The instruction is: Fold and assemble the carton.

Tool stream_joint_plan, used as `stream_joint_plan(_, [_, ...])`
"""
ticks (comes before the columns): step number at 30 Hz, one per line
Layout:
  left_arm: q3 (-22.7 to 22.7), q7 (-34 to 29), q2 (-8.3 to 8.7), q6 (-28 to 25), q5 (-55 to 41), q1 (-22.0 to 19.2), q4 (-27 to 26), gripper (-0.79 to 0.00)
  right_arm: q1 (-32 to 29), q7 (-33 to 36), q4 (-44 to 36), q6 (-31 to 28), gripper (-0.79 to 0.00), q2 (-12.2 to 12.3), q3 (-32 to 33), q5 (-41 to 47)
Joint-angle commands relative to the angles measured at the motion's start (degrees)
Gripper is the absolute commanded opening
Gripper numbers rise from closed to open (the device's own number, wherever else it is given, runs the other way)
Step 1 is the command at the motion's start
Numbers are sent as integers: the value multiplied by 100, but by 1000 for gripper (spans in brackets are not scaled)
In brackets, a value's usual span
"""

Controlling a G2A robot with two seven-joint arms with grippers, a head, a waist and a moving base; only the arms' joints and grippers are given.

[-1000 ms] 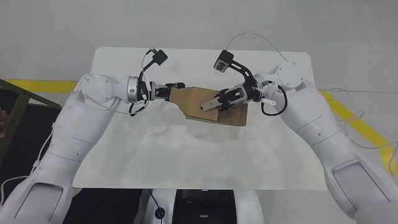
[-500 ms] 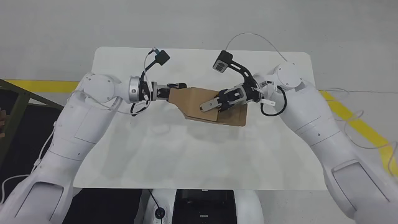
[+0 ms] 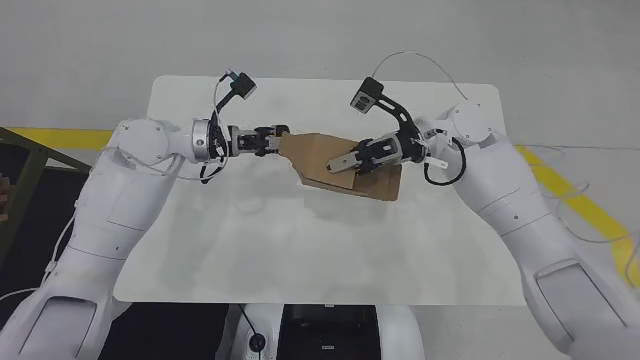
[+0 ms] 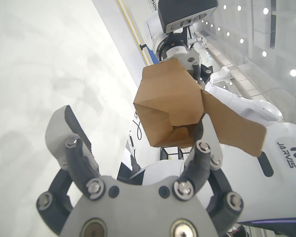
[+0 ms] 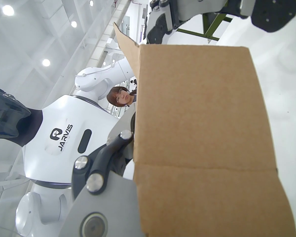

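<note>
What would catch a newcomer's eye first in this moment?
A brown, half-folded carton is held over the middle of the white table, between the two arms. The right gripper clamps one panel. The left gripper stands open at the carton's flapped end, with one finger close by a loose flap.

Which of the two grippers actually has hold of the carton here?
The right gripper: it is shut on a panel of the carton. The left gripper is spread wide open at the carton's other end.
</note>
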Motion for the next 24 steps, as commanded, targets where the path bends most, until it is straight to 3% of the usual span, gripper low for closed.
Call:
stream_joint_plan(1, [-109, -19, 27, -10, -33, 92, -75, 0, -27, -19, 42, -19, -785, 9, 59, 22])
stream_joint_plan(9, [-122, -185, 63, 0, 44, 248, -394, 0, -70, -75, 163, -75, -785, 11, 205, 54])
stream_joint_plan(24, [419, -131, -38, 203, 298, -186, -195, 0, -73, -75, -61, -74, -785, -57, 152, -81])
